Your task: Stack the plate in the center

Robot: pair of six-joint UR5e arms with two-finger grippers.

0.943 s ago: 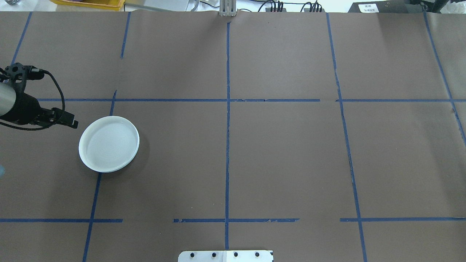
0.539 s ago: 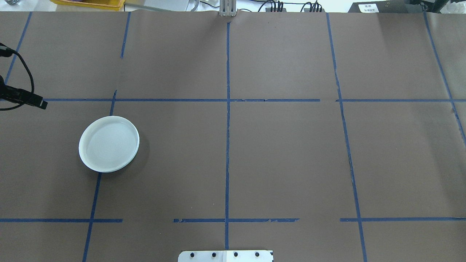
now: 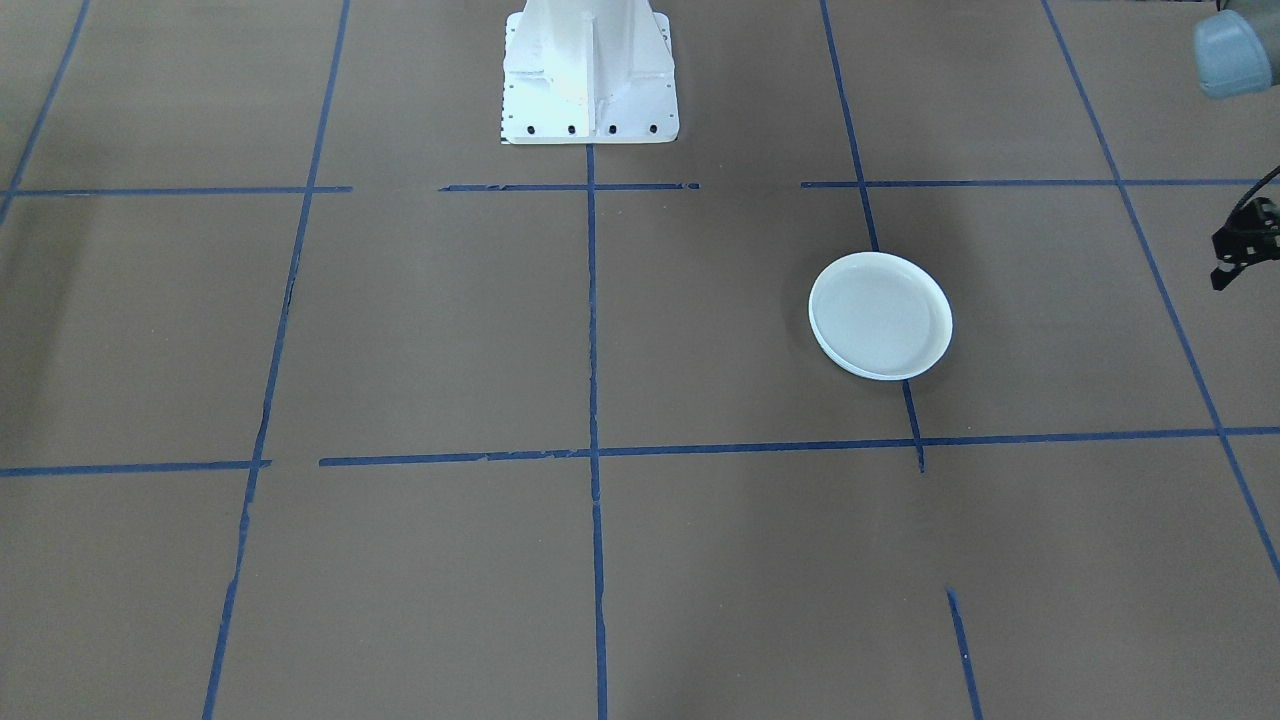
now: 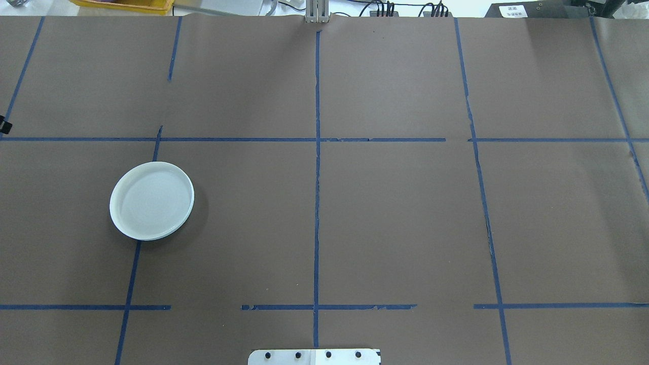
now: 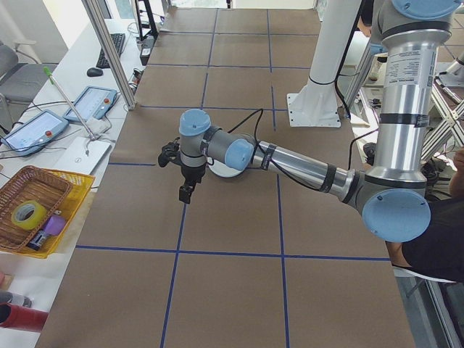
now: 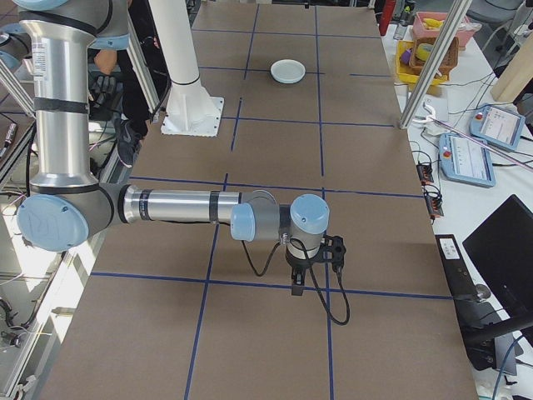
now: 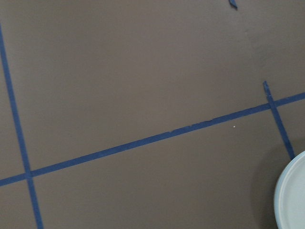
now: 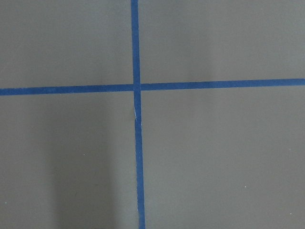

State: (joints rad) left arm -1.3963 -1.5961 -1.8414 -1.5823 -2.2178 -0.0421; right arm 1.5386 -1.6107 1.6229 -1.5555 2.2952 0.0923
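Table (image 4: pixel 395 213) under brown paper, squared off with blue tape (image 4: pixel 317 203), presumably to mark out places for setting things down. White pedestal (image 3: pixel 588 70) bolted at the robot's edge, on the middle tape line.

Left arm (image 5: pixel 290 163) stretched low and far out over the left end of the table, wrist turned down. Right arm (image 6: pixel 183 206) stretched the same way over the opposite end, above a tape crossing, well apart from anything to handle. Right probably parked clear of the working area, left still drawing away from the plate.

Plate (image 4: pixel 152 201), pale blue-grey and shallow, flat on the paper on the robot's left side, astride a tape line and well short of the table's middle square. Rim doubled along one edge, perhaps from a second plate nested beneath; cannot tell for sure. Touched by nothing.

Left gripper (image 5: pixel 187 192) near the plate but off to its outer side, pointing at bare paper, nothing seen hanging from it; cannot tell how wide. Right gripper (image 6: pixel 296 283) likewise unreadable, seen from the side only.
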